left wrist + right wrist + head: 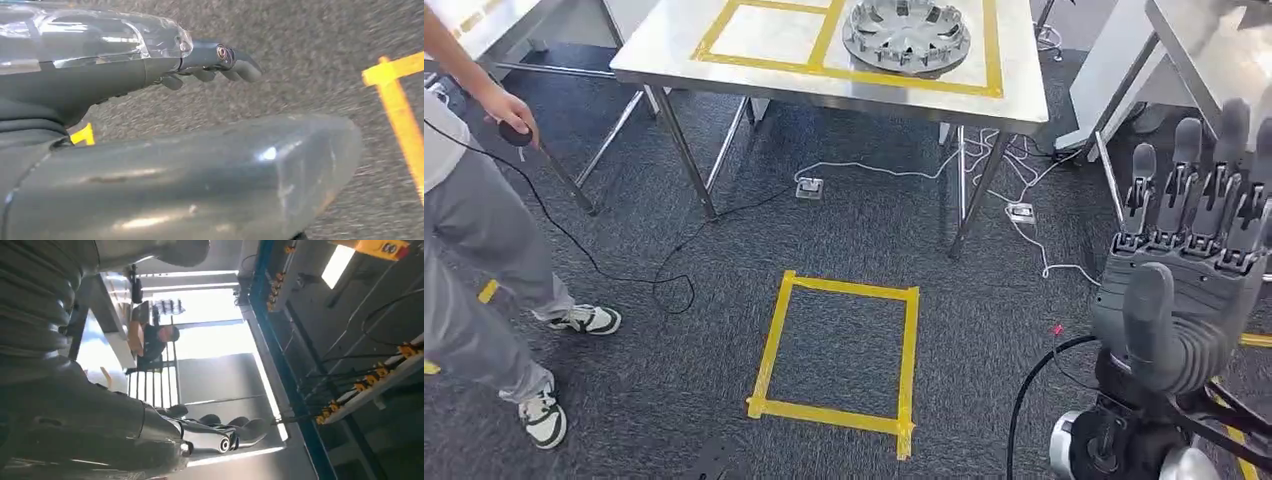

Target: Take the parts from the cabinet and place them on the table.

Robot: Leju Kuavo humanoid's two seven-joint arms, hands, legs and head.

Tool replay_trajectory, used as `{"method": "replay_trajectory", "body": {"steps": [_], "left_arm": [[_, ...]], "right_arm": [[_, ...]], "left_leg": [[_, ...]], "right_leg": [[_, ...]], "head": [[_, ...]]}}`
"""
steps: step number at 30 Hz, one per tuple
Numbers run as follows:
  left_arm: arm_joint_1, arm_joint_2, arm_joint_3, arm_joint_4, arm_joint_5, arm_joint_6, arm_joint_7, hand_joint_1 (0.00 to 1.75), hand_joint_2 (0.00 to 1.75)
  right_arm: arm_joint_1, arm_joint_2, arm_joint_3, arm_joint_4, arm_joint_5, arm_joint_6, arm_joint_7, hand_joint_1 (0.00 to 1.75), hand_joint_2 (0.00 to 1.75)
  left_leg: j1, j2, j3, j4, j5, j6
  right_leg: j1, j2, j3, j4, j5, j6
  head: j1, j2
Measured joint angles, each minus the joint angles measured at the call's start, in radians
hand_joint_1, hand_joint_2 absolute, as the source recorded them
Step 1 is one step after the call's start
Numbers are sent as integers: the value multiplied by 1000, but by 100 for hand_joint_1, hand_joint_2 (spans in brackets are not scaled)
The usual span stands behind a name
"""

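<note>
A round grey ribbed part, like a wheel cover, lies on the steel table inside a yellow taped frame at the far side. My right hand is raised at the right, palm toward me, fingers spread upward and holding nothing. In the right wrist view the same hand stretches out empty toward a bright window and ceiling. My left hand hangs over the dark carpet with its fingers loosely extended and nothing in them.
A yellow tape square marks the carpet in front of the table. A person stands at the left holding a small black device on a cable. White cables and plugs lie under the table. Another steel table stands at the right.
</note>
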Motion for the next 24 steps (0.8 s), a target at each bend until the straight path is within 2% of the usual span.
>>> {"method": "replay_trajectory", "body": {"steps": [1,2,3,4,6,7,8,9,10,11,12,13,14,15,16,17,18,19,20,21,22,23,24], "left_arm": [[0,0,-3,0,-1,0,0,0,0],[-1,0,-5,0,-2,0,0,0,0],[-1,-2,-5,-1,-2,0,-1,0,0],[-1,-2,-6,-1,-4,0,-2,0,0],[2,-2,-6,0,-5,6,-7,0,0],[3,-3,-7,0,-6,12,-12,0,0],[3,-3,-8,0,-6,16,-14,0,0],[2,-3,-10,0,-7,19,-13,0,0],[2,-4,-13,0,-6,21,-11,0,0],[3,-5,-13,0,-6,20,-5,0,0],[4,-4,-13,1,-7,19,2,0,0],[6,-3,-13,1,-8,18,8,0,0],[7,-3,-14,1,-12,16,15,0,0],[8,-3,-15,1,-15,16,19,0,0],[10,-4,-16,1,-16,16,20,0,0],[12,-4,-16,1,-16,17,21,0,0],[16,-5,-18,1,-16,17,22,0,0],[20,-6,-19,2,-16,17,22,0,0],[21,-6,-21,2,-16,16,23,0,0],[22,-9,-23,2,-16,16,23,0,0],[22,-11,-23,2,-16,17,23,0,0],[20,-11,-23,2,-16,17,23,0,0],[19,-11,-23,1,-16,16,22,0,0]], "right_arm": [[1,0,0,1,6,-3,3,0,175],[1,0,0,1,11,-5,4,0,175],[0,-1,0,0,13,-5,4,0,175],[1,-1,0,0,14,-5,5,0,175],[3,-1,0,1,15,-9,6,0,175],[5,-2,0,2,16,-10,6,0,175],[5,-2,0,2,16,-12,7,0,175],[5,-4,0,3,17,-13,8,0,0],[5,-6,0,3,20,-16,8,0,175],[6,-6,0,3,26,-22,13,0,175],[8,-6,0,3,43,-35,21,0,0],[10,-6,0,3,64,-52,29,0,0],[13,-6,0,4,88,-68,38,0,0],[16,-7,0,4,114,-83,43,0,0],[19,-7,0,4,151,-105,49,0,0],[19,-7,0,4,192,-123,51,0,0],[18,-6,-1,4,224,-140,54,0,0],[19,-6,0,4,247,-147,55,0,0],[21,-6,0,4,258,-149,56,0,0],[24,-6,0,5,262,-150,57,0,0],[28,-5,0,5,266,-150,57,0,0],[34,-5,0,6,279,-150,57,0,0],[35,-5,-1,6,294,-150,57,0,0]], "left_leg": [[3,1,59,-67,15,-4],[5,2,111,-151,-35,-9],[0,-1,156,-215,-62,-2],[-2,-3,155,-221,-73,15],[-7,-3,147,-220,-61,32],[0,0,132,-225,-49,42],[0,-1,122,-226,-42,52],[0,-2,110,-226,-31,60],[0,-2,96,-226,-20,63],[0,-1,82,-226,-8,64],[-1,0,67,-226,3,64],[-2,2,53,-225,13,63],[-3,7,40,-225,23,63],[-4,16,30,-225,32,63],[-5,20,22,-225,40,61],[-6,27,20,-225,46,59],[-6,37,21,-225,51,54],[-4,52,20,-228,57,45],[-3,68,20,-230,62,39],[-1,83,21,-234,68,33],[-2,99,28,-241,75,26],[2,69,22,-233,62,22],[4,15,10,-204,20,22]], "right_leg": [[-3,0,-22,18,3,5],[-2,0,-38,38,5,8],[1,2,-50,55,5,12],[2,2,-54,59,12,17],[-2,2,-58,57,30,21],[-2,4,-65,58,27,27],[-5,8,-76,71,-7,38],[-9,9,-84,109,-59,46],[-13,9,-96,174,-117,53],[-16,9,-108,250,-164,57],[-18,9,-115,314,-185,58],[-19,9,-108,345,-174,58],[-19,9,-89,336,-144,56],[-18,8,-54,292,-107,52],[-16,1,6,206,-75,45],[-11,-28,72,107,-71,34],[-2,-64,110,34,-103,25],[5,-64,123,5,-111,18],[8,-53,120,-2,-112,14],[10,-40,116,-5,-109,12],[11,-27,116,-20,-95,6],[1,-21,120,-39,-73,10],[0,-6,115,-46,-61,-1]], "head": [[-3,0],[-7,0],[-15,0],[-14,0],[-9,0],[-13,0],[-11,0],[-2,0],[1,0],[3,0],[6,0],[8,0],[9,0],[11,0],[14,0],[15,0],[17,0],[17,0],[21,0],[28,0],[29,0],[28,0],[23,0]]}}
